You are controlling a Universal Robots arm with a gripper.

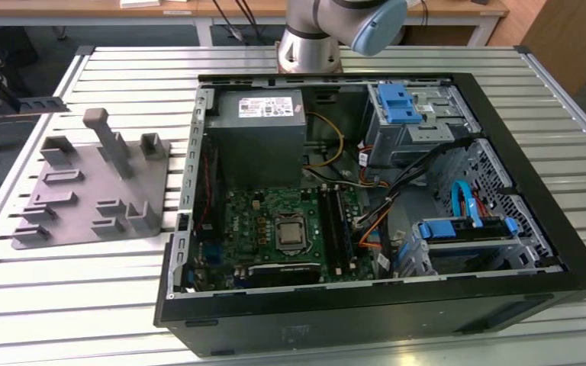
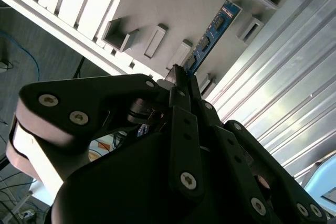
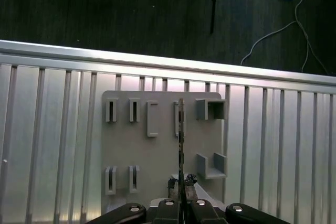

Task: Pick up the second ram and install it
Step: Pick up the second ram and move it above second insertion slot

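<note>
A slatted metal table [image 1: 89, 305] carries the work, with dark floor and loose cables past its edge in the first wrist view. On it lie a grey tray [image 1: 69, 191] of slots and posts and, to the exterior view's right of it, an open computer case [image 1: 537, 152].

The jaws are clamped on the second ram [image 2: 212, 30], gripping it near the middle so that the blue strip sticks out on both sides of them. In the first wrist view the ram [image 3: 181, 124] is seen edge-on as a thin dark line over the tray, in line with 1 of its narrow slots [image 3: 177, 119]. Whether its far edge is wholly clear of that slot I cannot tell.

The main risk, as I judge it, is the grip: a long thin board held near its middle can pivot or slip if it catches a slot wall or a post, and a tilted board would not sit square in a socket.

Inside the case, the black sockets [image 1: 334, 225] lie beside the processor [image 1: 291, 232] on the motherboard [image 1: 242, 221]. Orange and black cables [image 1: 375, 217] crowd in just beside them on the exterior view's right, the power supply [image 1: 257, 137] stands near, and the case walls hem in the approach. Any of these could foul the board or the arm [image 1: 344, 23].
</note>
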